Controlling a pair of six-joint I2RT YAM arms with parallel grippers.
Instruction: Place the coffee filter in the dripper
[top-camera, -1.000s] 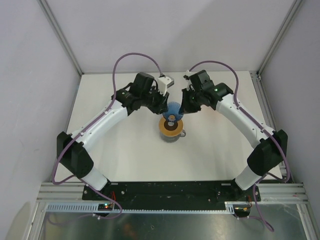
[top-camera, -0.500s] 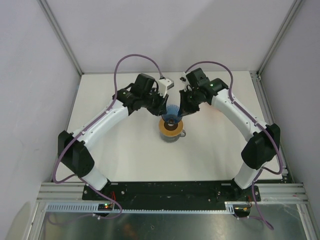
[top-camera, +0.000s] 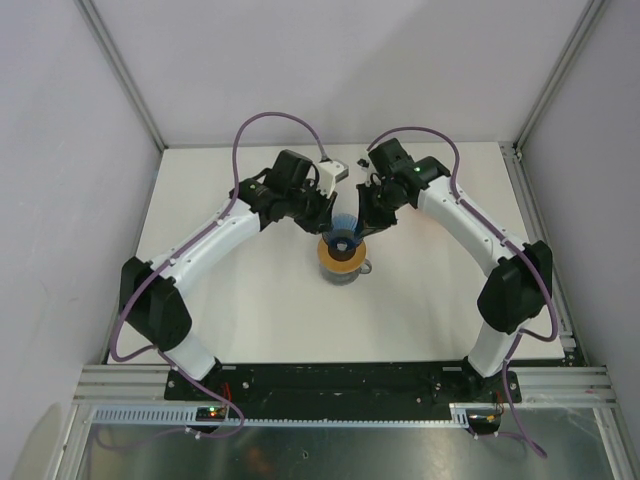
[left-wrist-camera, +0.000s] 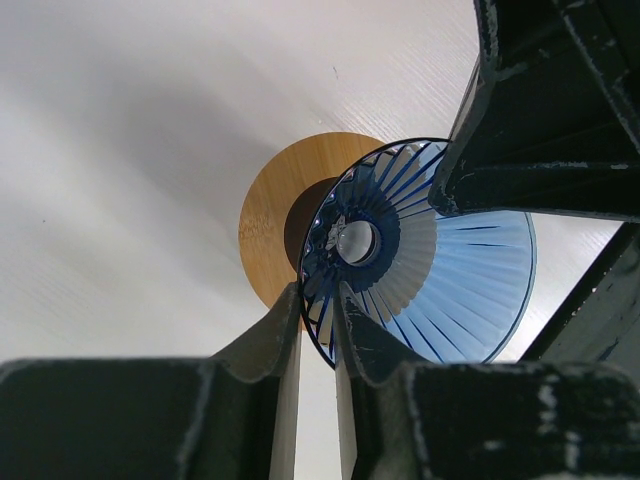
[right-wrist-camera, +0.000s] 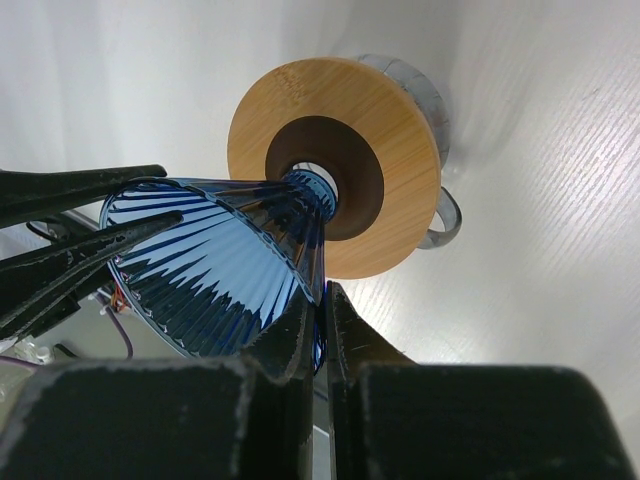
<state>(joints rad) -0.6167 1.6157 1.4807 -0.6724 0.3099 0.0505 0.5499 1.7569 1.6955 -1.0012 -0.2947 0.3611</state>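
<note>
The dripper (top-camera: 343, 224), a dark-blue ribbed translucent cone, hangs tilted just above a wooden ring (top-camera: 340, 256) that lies on a grey mug. My left gripper (top-camera: 326, 214) is shut on one side of its rim, with the wall pinched between the fingers (left-wrist-camera: 318, 300). On the opposite side my right gripper (top-camera: 362, 222) is shut on the rim (right-wrist-camera: 322, 300). The dripper's (right-wrist-camera: 220, 260) narrow end points at the dark hole of the ring (right-wrist-camera: 390, 130). The dripper (left-wrist-camera: 440, 290) shows no paper inside. The coffee filter is out of view.
The grey mug (right-wrist-camera: 450, 215) under the ring stands mid-table with its handle toward the right. Enclosure walls and metal posts (top-camera: 120, 75) close in the table at the back and both sides. The arm bases sit on the rail at the near edge.
The right arm has swung a little leftward and its elbow has drawn in. The left jaws have narrowed onto the rim. The dripper has stayed over the mug.
</note>
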